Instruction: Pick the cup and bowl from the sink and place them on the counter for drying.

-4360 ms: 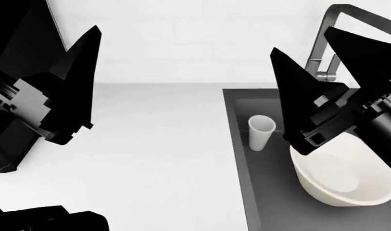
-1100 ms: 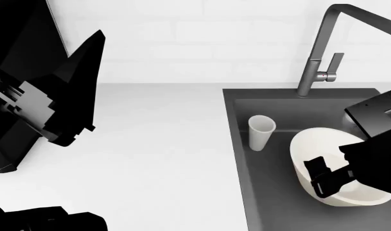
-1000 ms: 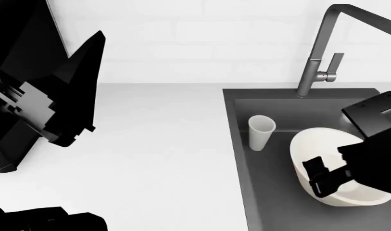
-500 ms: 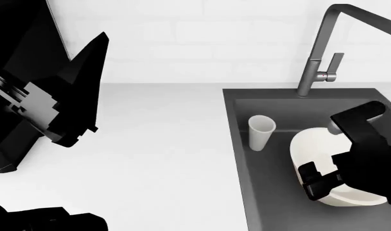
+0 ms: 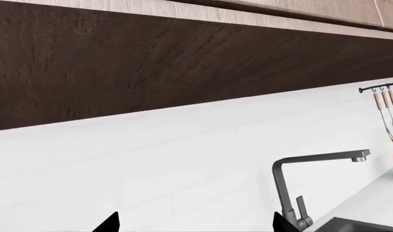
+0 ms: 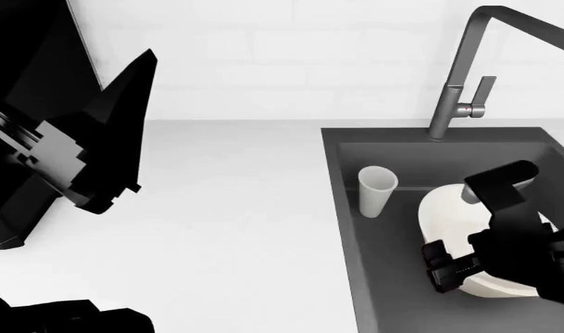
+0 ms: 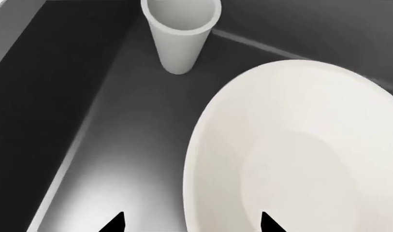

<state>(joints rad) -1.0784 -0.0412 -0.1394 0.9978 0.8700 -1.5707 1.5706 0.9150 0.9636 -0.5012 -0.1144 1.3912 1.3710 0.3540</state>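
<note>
The right claw (image 6: 436,263) is down inside the sink (image 6: 383,277), fingers spread, with the near rim of the bowl (image 6: 448,215) sitting between the two fingertips (image 7: 115,223) and nothing pinched. The bowl lies in the basin beneath that arm, and the cup (image 6: 376,191) stands upright just beside it, apart from it and close to the sink's left wall, below the faucet (image 6: 462,76). The left claw (image 6: 124,125) hangs high over the white bench (image 6: 217,229), its fingers apart and holding nothing, aimed at the backsplash.
</note>
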